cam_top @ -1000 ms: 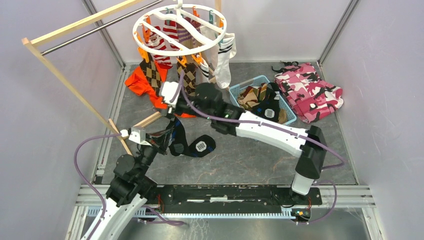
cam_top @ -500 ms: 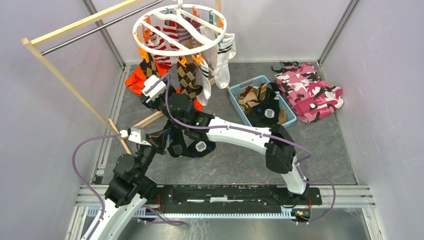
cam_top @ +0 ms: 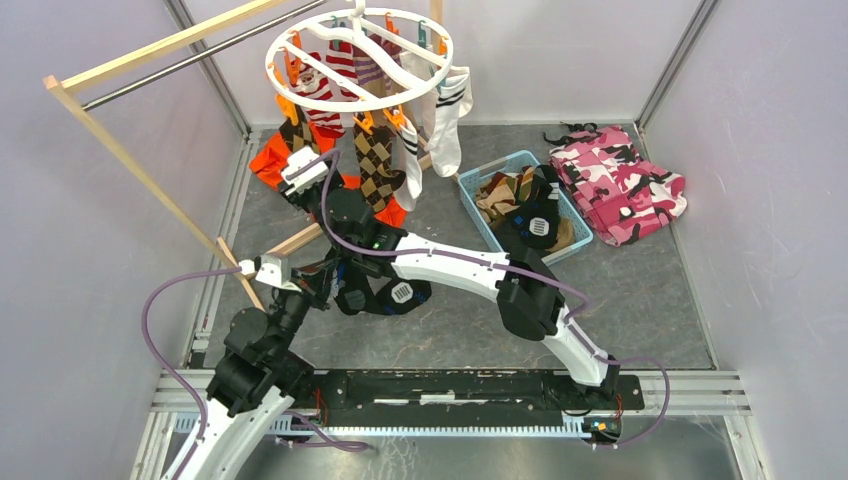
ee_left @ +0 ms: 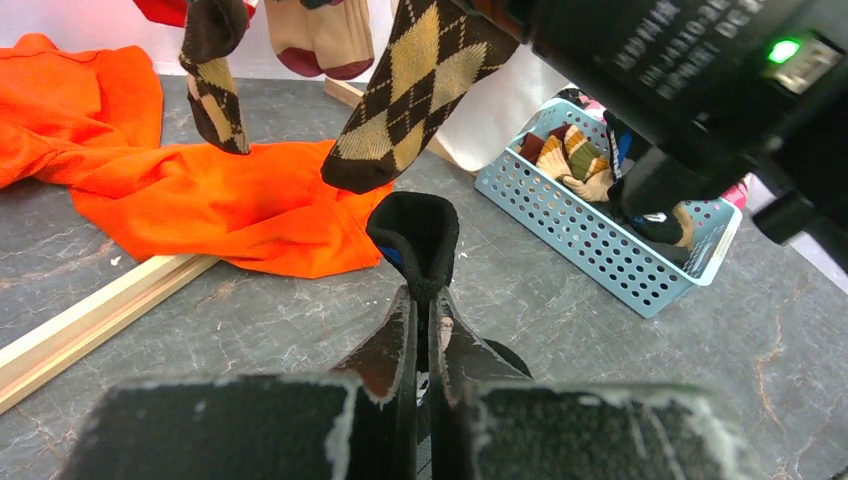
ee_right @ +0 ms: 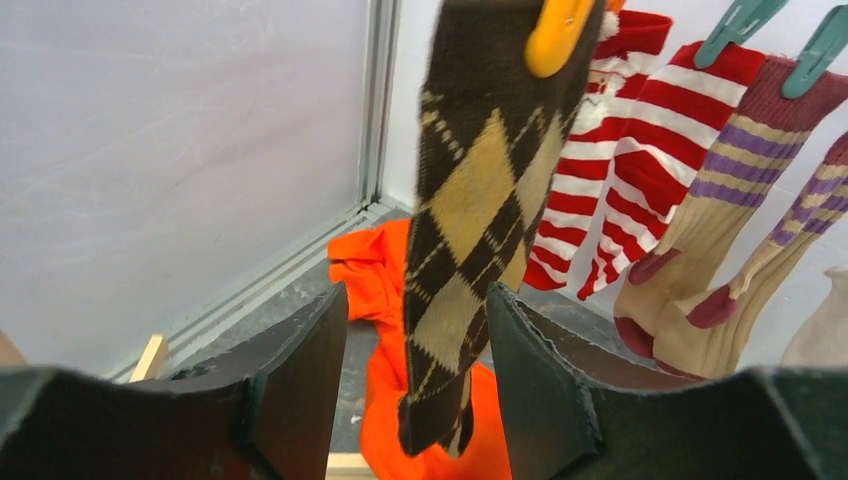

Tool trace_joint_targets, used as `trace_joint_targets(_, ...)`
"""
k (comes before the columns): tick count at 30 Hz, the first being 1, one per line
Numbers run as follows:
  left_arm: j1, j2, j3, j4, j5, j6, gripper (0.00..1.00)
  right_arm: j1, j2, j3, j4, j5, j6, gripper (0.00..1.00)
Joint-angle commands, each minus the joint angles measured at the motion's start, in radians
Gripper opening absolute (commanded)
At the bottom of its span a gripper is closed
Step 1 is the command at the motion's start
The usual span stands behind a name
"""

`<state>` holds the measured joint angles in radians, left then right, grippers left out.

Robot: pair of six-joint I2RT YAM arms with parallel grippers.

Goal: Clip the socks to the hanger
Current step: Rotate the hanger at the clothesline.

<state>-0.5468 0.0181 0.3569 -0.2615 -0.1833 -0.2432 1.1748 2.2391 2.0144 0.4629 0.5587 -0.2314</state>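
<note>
**A:** At the upper centre of the overhead view hung the large white round plastic drying hanger (cam_top: 345, 106). It carried red-and-white striped socks (ee_right: 650, 150) and white socks with black stripes (cam_top: 445, 125).

**B:** And the right gripper (ee_right: 415, 300)?

**A:** Its jaws were spread wide. It was up under the ring's left side, and a brown argyle sock (ee_right: 470, 230) showed between its fingers in the wrist view. That sock dangled from an orange clip (ee_right: 555, 35). I couldn't tell whether the fingers touched it.

**B:** The left gripper (ee_left: 422, 300)?

**A:** It was pinched tight on a black sock (ee_left: 418, 235), left of centre in the overhead view. The cuff stood up above the fingertips.

**B:** More socks sat in the pale blue perforated plastic basket (ee_left: 600, 250), right of centre. A crumpled orange garment (ee_left: 200, 200) lay at the upper left of the left wrist view.
</note>
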Motion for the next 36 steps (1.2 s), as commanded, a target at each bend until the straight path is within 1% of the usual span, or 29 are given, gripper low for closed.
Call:
trace_joint_targets(1, -0.003, -0.009, 0.043, -0.002, -0.024, 0.042, 0.02, -0.026, 0.036, 0.083, 0.12, 0.017, 0.018, 0.57)
trace_joint_targets(4, -0.002, -0.009, 0.045, -0.004, -0.026, 0.04, 0.02, -0.036, 0.058, 0.096, 0.153, 0.02, 0.004, 0.54)
trace_joint_targets(10, -0.002, -0.009, 0.041, 0.002, -0.018, 0.04, 0.02, -0.055, 0.055, 0.08, 0.184, 0.022, 0.007, 0.37)
trace_joint_targets(14, -0.002, -0.009, 0.037, 0.01, -0.01, 0.042, 0.02, -0.058, 0.002, 0.006, 0.225, -0.014, -0.009, 0.19)
trace_joint_targets(20, -0.003, -0.009, 0.04, 0.01, -0.004, 0.044, 0.02, -0.054, -0.12, -0.138, 0.255, -0.093, -0.017, 0.06)
trace_joint_targets(24, -0.002, -0.009, 0.039, 0.017, 0.0, 0.047, 0.02, -0.033, -0.196, -0.221, 0.264, -0.14, -0.017, 0.02)
trace_joint_targets(27, -0.002, -0.009, 0.042, 0.017, 0.0, 0.051, 0.02, -0.02, -0.245, -0.257, 0.262, -0.157, -0.002, 0.01)
trace_joint_targets(36, -0.002, -0.009, 0.066, 0.015, 0.016, 0.066, 0.02, -0.002, -0.324, -0.252, 0.186, -0.211, 0.078, 0.0)
